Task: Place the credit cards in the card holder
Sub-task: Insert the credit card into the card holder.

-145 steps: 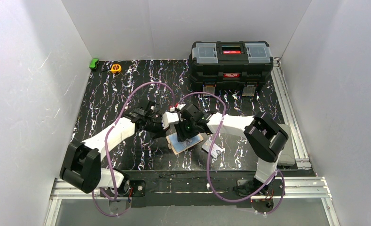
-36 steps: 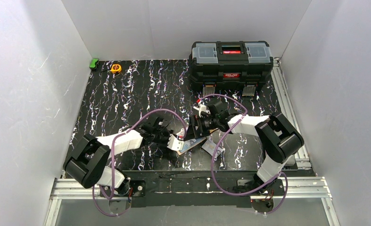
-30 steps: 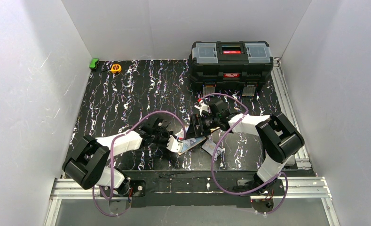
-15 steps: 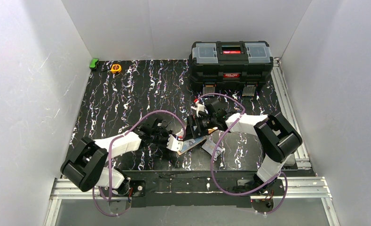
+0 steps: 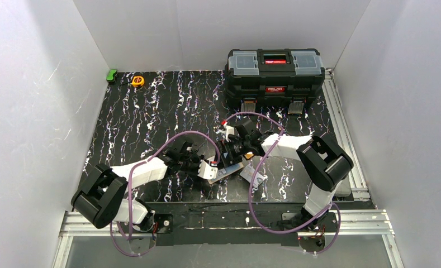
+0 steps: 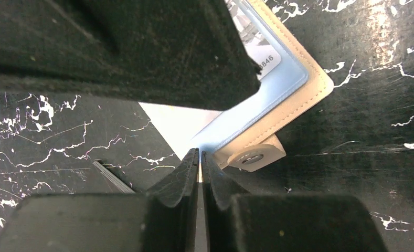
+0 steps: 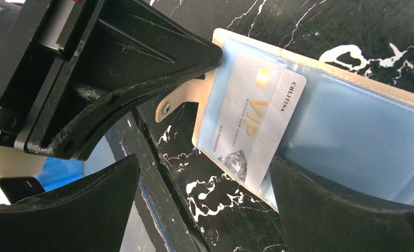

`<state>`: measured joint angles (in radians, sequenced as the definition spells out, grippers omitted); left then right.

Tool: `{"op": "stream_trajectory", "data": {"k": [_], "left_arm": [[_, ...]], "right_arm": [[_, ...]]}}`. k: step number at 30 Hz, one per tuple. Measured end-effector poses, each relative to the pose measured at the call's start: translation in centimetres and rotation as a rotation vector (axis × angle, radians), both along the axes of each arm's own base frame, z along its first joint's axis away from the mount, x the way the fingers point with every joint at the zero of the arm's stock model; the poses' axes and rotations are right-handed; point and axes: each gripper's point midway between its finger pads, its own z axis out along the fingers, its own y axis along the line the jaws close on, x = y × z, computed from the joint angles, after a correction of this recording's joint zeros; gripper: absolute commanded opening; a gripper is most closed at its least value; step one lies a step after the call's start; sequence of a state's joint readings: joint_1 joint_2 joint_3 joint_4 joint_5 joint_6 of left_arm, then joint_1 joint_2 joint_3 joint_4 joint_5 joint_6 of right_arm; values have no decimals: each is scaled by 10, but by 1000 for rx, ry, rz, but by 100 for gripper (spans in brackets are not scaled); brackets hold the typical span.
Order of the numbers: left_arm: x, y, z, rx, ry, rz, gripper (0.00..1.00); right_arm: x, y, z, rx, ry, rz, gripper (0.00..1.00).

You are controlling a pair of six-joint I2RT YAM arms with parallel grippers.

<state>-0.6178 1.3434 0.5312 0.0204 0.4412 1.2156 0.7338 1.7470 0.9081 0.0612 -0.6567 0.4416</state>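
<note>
The cream card holder (image 7: 299,58) lies open on the black marbled table, its light blue lining up. A silver-white credit card (image 7: 249,118) with gold VIP lettering sits partly inside its clear pocket. My left gripper (image 6: 199,153) is shut on the holder's thin edge beside the snap tab (image 6: 253,157); in the right wrist view the left gripper (image 7: 215,52) meets the holder's corner. My right gripper (image 7: 204,210) hangs open just above the holder (image 5: 228,170), one finger over the lining. Another silver-grey card (image 5: 255,174) lies flat to the right.
A big black toolbox (image 5: 274,70) stands at the back right. A yellow tape measure (image 5: 137,81) and a small green object (image 5: 112,75) sit in the far left corner. White walls close in three sides, and a metal rail (image 5: 341,111) runs along the right.
My right gripper has slid left over the open holder, still open. The left gripper keeps its hold on the holder's edge and has barely shifted.
</note>
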Motion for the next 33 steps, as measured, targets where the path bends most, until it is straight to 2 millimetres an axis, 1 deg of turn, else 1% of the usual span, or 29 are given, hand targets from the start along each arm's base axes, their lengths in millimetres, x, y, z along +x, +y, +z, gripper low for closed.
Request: {"op": "stream_trajectory", "data": {"k": [5,10,12,14,17,24,26,28,30,33], "left_arm": [[0,1,-1,-1,0,9,6],[1,3,-1,-1,6,33,8],[2,4,2,-4,7,56,9],[4,6,6,-11,6,87,13],[8,10,17,-35,7,149,17],[31,32,66,-110,21,354,19],[34,37,74,-123,25,389,19],[31,41,74,-122,35,402,19],[28,41,71,-111,51,393,19],[20,42,57,-86,63,350,18]], "right_arm": [[-3,4,-3,-6,11,16,100],[-5,7,-2,4,16,35,100],[-7,11,-1,10,12,55,100],[-10,15,1,18,4,75,100],[-13,17,3,27,-1,95,100],[-13,17,3,27,-6,99,100],[-11,16,2,26,-8,92,100],[-8,14,2,23,-10,82,100],[-4,13,2,22,-13,74,100],[-2,11,2,18,-13,69,100]]}}
